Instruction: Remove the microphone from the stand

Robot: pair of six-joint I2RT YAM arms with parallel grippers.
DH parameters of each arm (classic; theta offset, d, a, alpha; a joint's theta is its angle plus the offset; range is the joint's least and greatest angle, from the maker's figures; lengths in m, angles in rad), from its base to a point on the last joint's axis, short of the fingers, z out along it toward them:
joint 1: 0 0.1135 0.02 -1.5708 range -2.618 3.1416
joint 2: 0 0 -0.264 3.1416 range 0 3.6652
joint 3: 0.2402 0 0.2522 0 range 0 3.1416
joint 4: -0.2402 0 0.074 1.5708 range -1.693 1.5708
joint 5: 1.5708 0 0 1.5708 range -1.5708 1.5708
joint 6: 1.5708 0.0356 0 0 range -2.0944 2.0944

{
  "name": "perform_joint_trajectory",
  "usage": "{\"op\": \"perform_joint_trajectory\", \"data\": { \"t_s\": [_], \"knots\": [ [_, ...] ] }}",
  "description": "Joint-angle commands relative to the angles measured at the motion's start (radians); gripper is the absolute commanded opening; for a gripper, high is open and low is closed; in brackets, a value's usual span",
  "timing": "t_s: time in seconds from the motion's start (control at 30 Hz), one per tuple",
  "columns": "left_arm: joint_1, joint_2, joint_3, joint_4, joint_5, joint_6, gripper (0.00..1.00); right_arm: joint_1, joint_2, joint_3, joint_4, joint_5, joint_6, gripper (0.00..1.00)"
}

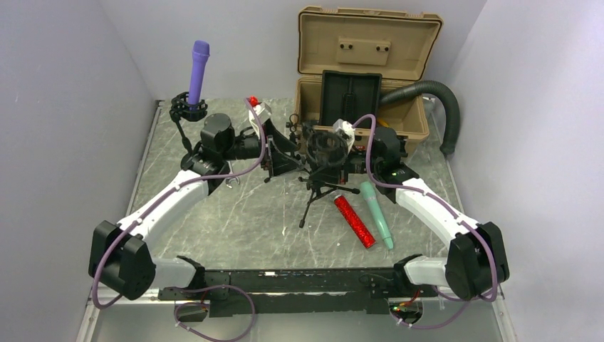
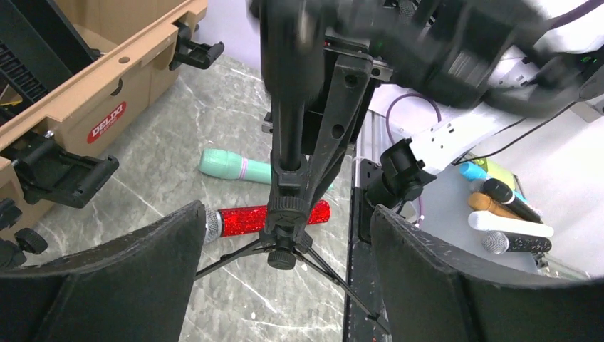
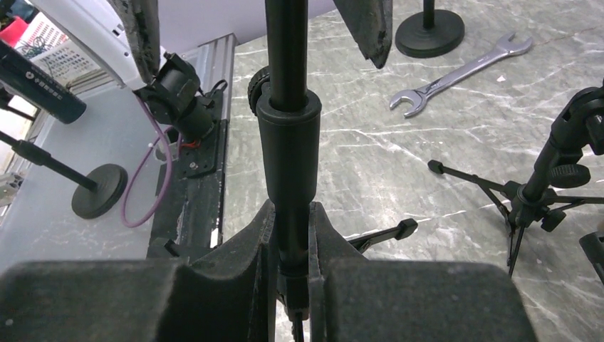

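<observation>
Black tripod stand, pinched only by the right gripper with the left gripper spread, could have toppled under a sideways tug.

We find the top view evenly lit from above: the marble table is bright, shadows under the arms are soft and short, and the pale walls carry no hot spots. In the left wrist view the near fingers are dark and soft-edged, and the stand's microphone mount at the top is smeared with blur, while the stand at centre is sharp. The red microphone throws small sparkles (the only real glare we notice). In the right wrist view the near pads are out of focus; the wrench and tabletop beyond look crisp.
</observation>
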Motion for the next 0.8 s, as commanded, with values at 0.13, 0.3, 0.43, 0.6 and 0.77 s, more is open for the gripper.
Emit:
{"op": "perform_joint_trajectory", "data": {
  "t_s": [0.13,0.3,0.43,0.6,0.77],
  "knots": [
    [0.003,-0.104,0.056,-0.152,-0.074,0.281,0.94,-0.008,-0.047,0.002,0.063,-0.017,-0.006,0.00],
    [0.000,-0.116,0.076,-0.200,-0.088,0.377,0.96,-0.010,-0.041,0.003,0.079,-0.025,0.009,0.00],
    [-0.015,-0.080,0.107,-0.241,-0.087,0.412,0.97,-0.010,-0.040,0.013,0.084,-0.037,0.025,0.00],
    [-0.047,-0.042,0.081,-0.185,-0.022,0.411,0.99,-0.009,-0.054,0.015,0.125,-0.075,0.084,0.00],
    [-0.069,-0.009,0.065,-0.136,0.011,0.399,0.99,-0.010,-0.060,0.008,0.166,-0.113,0.133,0.00]
  ]
}}
